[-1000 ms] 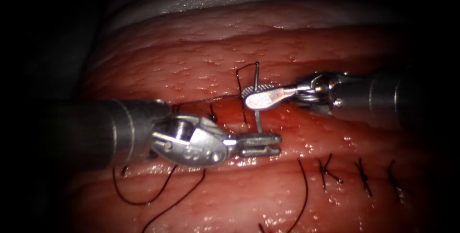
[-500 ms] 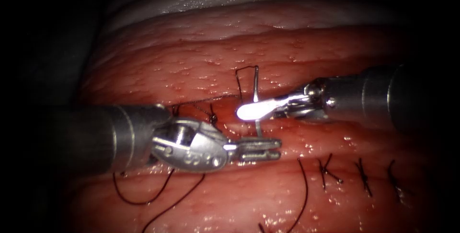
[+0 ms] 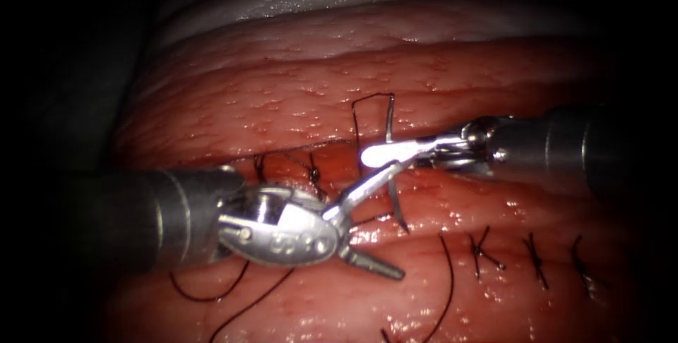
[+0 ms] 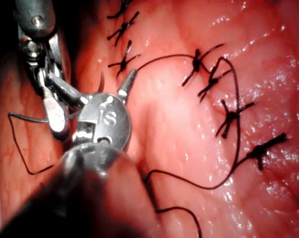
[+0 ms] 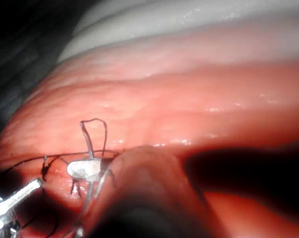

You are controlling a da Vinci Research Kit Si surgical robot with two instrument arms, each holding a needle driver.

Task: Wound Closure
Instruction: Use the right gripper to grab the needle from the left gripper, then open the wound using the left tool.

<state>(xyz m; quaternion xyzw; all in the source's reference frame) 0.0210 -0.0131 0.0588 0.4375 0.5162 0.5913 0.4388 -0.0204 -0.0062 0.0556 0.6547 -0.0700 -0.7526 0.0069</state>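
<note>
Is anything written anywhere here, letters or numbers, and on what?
"IS": stamped on the round steel disc of the left hand, open and empty.
Its marks in the endoscope view: too blurred to read.
The right hand grips the curved steel needle mid-curve, apparently outside the pink tissue.

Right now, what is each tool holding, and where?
The right tool grips the needle around mid-curve, clear of the tissue. The left tool holds nothing, its jaws open.

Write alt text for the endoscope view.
The right tool holds the curved needle near mid-curve, free above the tissue. The left tool has its fingers wide open, holding nothing. Thread trails from the needle; tied stitches lie to the right.
</note>
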